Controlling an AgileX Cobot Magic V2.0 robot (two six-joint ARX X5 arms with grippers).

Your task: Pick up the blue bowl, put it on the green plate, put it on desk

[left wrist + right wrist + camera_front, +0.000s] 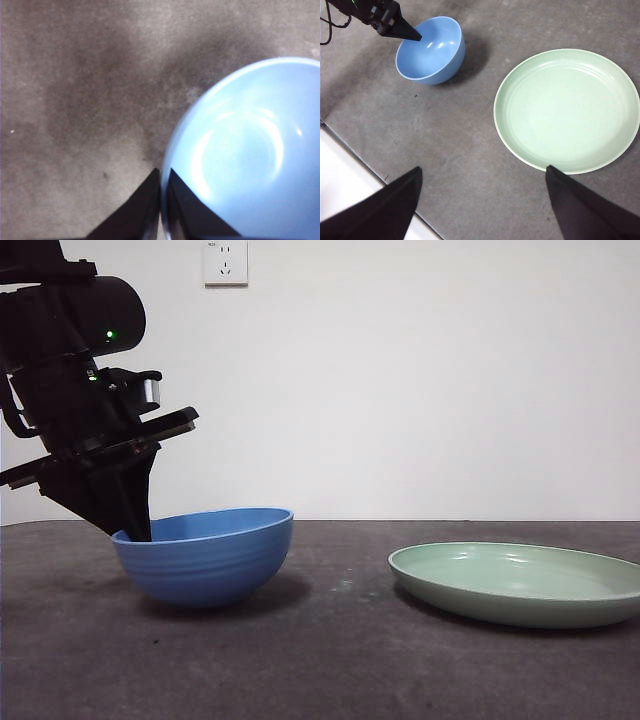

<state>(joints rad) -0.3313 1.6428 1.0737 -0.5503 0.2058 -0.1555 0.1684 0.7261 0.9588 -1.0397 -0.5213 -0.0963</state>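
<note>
Blue bowl (205, 555) on desk (330, 660), rim pinched by left pincer (135, 530).

Counted: 1 blue bowl (205, 555) | 1 green plate (520, 583) | 1 desk (330, 660) | 2 grippers seen: left gripper (161, 200), right gripper (482, 200) | 1 wall socket (225, 262)

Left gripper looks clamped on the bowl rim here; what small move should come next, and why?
Probably a short straight lift. The left gripper has its jaws pinched on the rim of the blue bowl, one inside and one outside, while the bowl sits on the desk, slightly tilted. The green plate lies apart to the side, empty. The right gripper waits open.
</note>
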